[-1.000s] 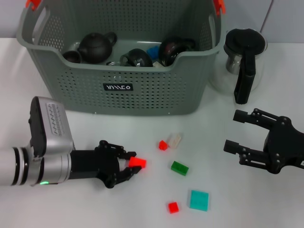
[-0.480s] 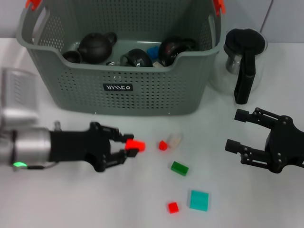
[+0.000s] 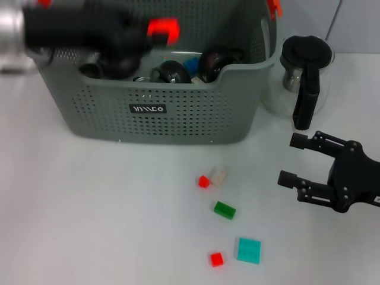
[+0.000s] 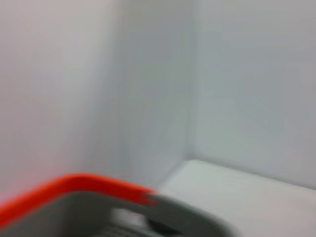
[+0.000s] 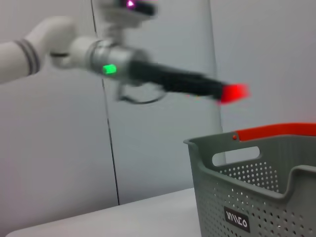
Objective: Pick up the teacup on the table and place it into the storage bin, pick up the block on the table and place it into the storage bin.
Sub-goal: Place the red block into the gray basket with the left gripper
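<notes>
My left gripper [image 3: 151, 32] hangs above the storage bin [image 3: 178, 113], shut on a red block [image 3: 164, 27]. In the right wrist view the same red block [image 5: 235, 92] sits at the tip of the left arm, over the bin [image 5: 256, 197]. Dark teapots and a dark teacup [image 3: 173, 72] lie inside the bin; no teacup shows on the table [image 3: 89, 214]. Loose blocks lie on the table: a small red one [image 3: 203, 181], a pale one [image 3: 219, 174], a green one [image 3: 224, 209], a teal one [image 3: 249, 250] and another red one [image 3: 216, 259]. My right gripper [image 3: 290, 160] rests open at the right.
A glass jug [image 3: 303, 77] with a black handle stands right of the bin, just behind the right gripper. The left wrist view catches the bin's orange handle clip [image 4: 74, 183] and a pale wall behind it.
The left arm lifted the red block from near the tabletop, up and back, until it is over the bin. The right arm has hardly moved.
</notes>
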{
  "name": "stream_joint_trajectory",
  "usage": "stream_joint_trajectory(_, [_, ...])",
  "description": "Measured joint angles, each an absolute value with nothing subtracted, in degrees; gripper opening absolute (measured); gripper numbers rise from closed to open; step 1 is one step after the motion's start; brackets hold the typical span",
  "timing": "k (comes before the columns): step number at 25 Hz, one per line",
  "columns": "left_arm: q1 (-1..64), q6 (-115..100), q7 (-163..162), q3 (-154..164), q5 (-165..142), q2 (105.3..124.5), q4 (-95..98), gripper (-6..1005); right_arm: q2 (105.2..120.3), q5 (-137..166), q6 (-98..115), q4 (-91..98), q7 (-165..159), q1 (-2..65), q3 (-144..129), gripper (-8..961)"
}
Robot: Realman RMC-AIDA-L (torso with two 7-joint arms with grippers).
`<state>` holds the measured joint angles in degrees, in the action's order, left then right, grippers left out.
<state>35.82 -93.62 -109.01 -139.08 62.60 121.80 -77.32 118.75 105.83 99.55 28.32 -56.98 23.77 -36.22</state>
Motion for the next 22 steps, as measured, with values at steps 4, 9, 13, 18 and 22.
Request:
stream_joint_trajectory(4, [42.6,-76.6,-115.7,-131.7,54.8,119.96,-69.7,310,118.82,105.9,99.5,28.2,-56.9,24.0,-36.2,823])
stream_joint_trajectory(9, [48.8,-57.4,-116.7,-126.0,43.8,121.12,-56.0,311,118.89,105.9,99.4,28.2,-56.9,24.1,-36.2,823])
stream_joint_trajectory(13, [51.4,-52.0,-121.2,-123.4,35.5,122.42,-50.7,322,118.91,105.9,99.6,28.2,-57.0,24.1,-36.2,823])
stream_joint_trajectory(18, [51.5,-51.6,-127.3,-120.0,29.2,123.99,-53.4,350,118.92,105.9,99.8,28.2,-57.0,24.0,-36.2,823])
stream_joint_trajectory(22, [48.6,-54.9,-133.6,-116.8,28.7,124.35,-62.4,404,118.92,105.9,99.8,28.2,-57.0,24.1,-36.2,823])
